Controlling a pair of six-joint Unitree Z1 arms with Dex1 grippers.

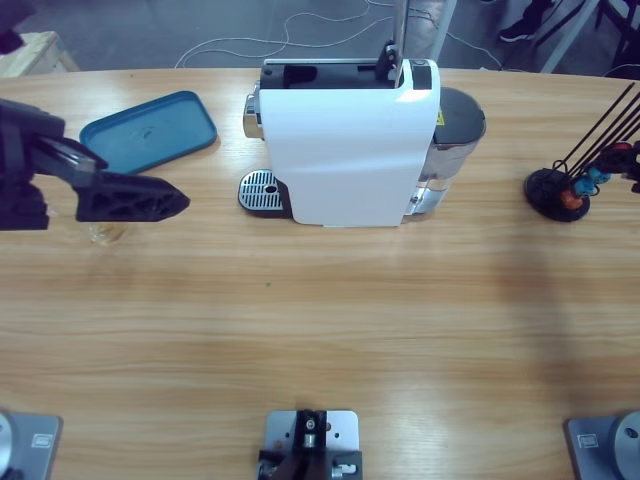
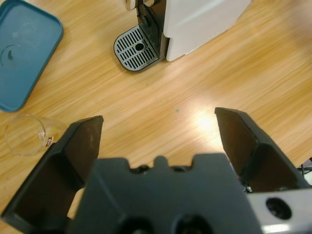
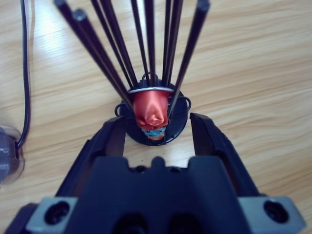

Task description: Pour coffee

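The long wooden table [image 1: 330, 300] is spanned by both arms, and a white coffee machine [image 1: 350, 140] is seen standing near its far middle, a round slotted drip tray [image 1: 261, 191] jutting from its base on one side and a grey water tank [image 1: 455, 135] on the other. A blue tray [image 1: 148, 131] is laid flat beside the machine, well apart from the drip tray. The left gripper [image 1: 150, 198] is held above the table just beside the blue tray, its jaws spread wide with nothing between them. A clear glass tumbler [image 2: 29, 134] is seen on the wood just outside one jaw; whether coffee lies in it cannot be told. The right gripper [image 3: 158, 131] is set with its jaws parted on either side of the black capsule rack [image 3: 153, 97], not touching a red capsule [image 3: 150, 109] hung between the rods
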